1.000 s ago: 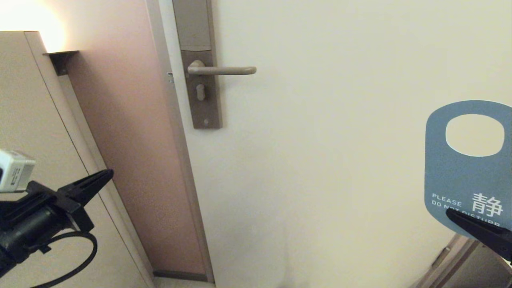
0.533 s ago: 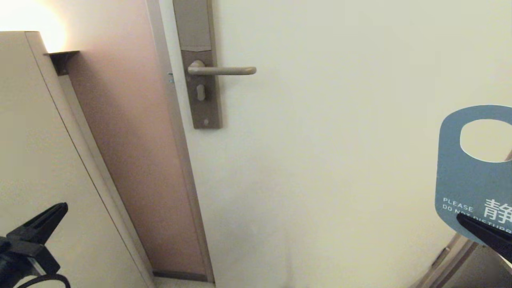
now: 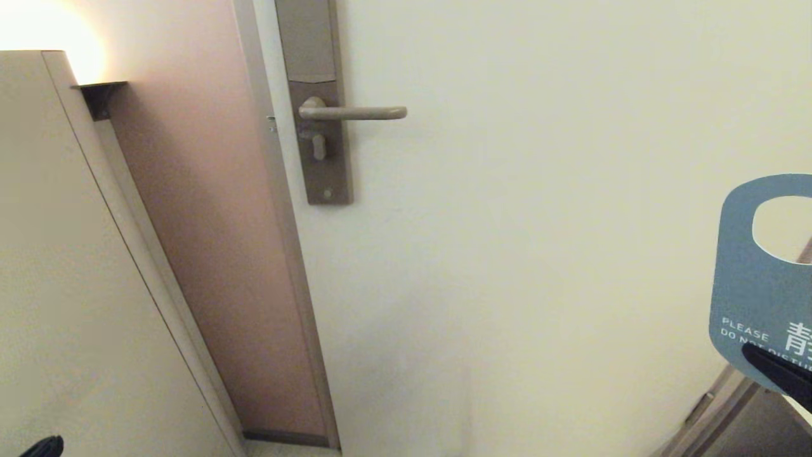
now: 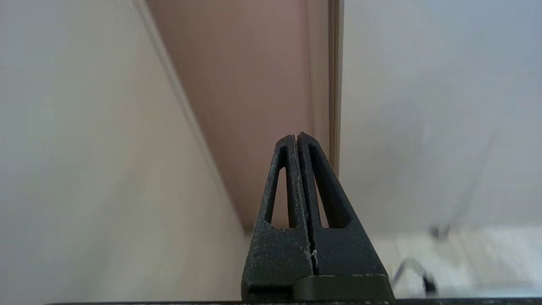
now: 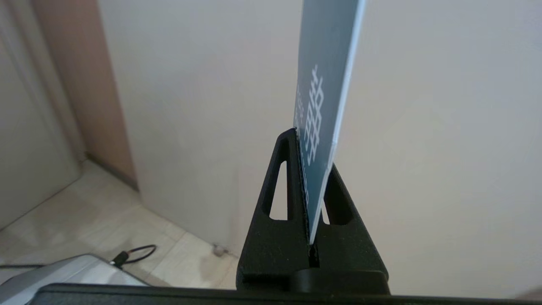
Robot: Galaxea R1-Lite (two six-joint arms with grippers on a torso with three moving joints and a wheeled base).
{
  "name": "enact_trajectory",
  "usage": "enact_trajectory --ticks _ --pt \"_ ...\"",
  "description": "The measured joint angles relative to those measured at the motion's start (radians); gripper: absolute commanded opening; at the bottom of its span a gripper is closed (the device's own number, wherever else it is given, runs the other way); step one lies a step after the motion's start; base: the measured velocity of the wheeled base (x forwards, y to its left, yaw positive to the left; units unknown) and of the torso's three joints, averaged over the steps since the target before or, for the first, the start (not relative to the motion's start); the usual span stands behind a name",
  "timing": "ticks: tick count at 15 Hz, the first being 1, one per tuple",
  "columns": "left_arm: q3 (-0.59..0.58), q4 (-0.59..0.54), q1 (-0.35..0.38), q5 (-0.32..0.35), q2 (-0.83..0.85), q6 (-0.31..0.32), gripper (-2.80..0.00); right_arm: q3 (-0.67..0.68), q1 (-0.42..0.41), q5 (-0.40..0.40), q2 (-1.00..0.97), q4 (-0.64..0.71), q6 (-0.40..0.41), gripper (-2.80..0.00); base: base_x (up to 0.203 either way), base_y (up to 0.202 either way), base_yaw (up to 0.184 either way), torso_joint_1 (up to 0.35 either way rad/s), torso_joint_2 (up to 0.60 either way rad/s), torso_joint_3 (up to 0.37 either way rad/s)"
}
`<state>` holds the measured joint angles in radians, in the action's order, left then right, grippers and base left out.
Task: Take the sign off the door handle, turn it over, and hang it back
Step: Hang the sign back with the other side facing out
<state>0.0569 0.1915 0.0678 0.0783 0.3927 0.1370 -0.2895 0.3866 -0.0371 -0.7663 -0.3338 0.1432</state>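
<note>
The sign (image 3: 755, 285) stands upright at the far right of the head view, well right of and below the door handle (image 3: 352, 113). Its teal-blue side with the white lettering faces me and its hole is at the top. My right gripper (image 3: 777, 376) is shut on the sign's lower end; the right wrist view shows the sign (image 5: 328, 76) edge-on between the black fingers (image 5: 277, 186). The bare handle juts right from its brown backplate (image 3: 327, 171). My left gripper (image 4: 296, 137) is shut on nothing, low at the left; only a tip (image 3: 44, 446) shows.
The pale door (image 3: 539, 222) fills the middle and right. Its frame (image 3: 285, 254) and a pinkish wall strip (image 3: 209, 254) lie left of the backplate, with a beige panel (image 3: 63, 285) further left. On the floor lie a black cable (image 5: 135, 253) and a grey object (image 5: 72, 273).
My left arm has dropped down and out to the lower left corner, almost out of the head view. My right gripper has carried the sign a little right and down.
</note>
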Motion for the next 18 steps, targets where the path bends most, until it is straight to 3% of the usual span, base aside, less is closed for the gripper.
enact_trajectory --ticks 2,6,11,18 --pt "-0.003 -0.099 -0.02 -0.037 -0.073 0.012 -2.8 0.01 0.0 -0.035 0.021 0.004 0.002 -2.8 0.0 0.0 0.0 0.0 0.0 0.0" --pt "-0.039 -0.098 -0.096 -0.151 -0.116 0.033 -2.8 0.03 0.0 -0.106 0.053 0.006 0.003 -2.8 0.0 0.0 0.0 0.0 0.0 0.0" --pt "-0.053 -0.132 -0.105 -0.057 -0.144 -0.023 -2.8 0.075 0.0 -0.134 0.071 0.005 0.006 -2.8 0.0 0.0 0.0 0.0 0.0 0.0" --pt "-0.054 -0.205 -0.071 -0.045 -0.316 -0.023 -2.8 0.101 0.0 -0.138 0.088 0.002 -0.008 -2.8 0.0 0.0 0.0 0.0 0.0 0.0"
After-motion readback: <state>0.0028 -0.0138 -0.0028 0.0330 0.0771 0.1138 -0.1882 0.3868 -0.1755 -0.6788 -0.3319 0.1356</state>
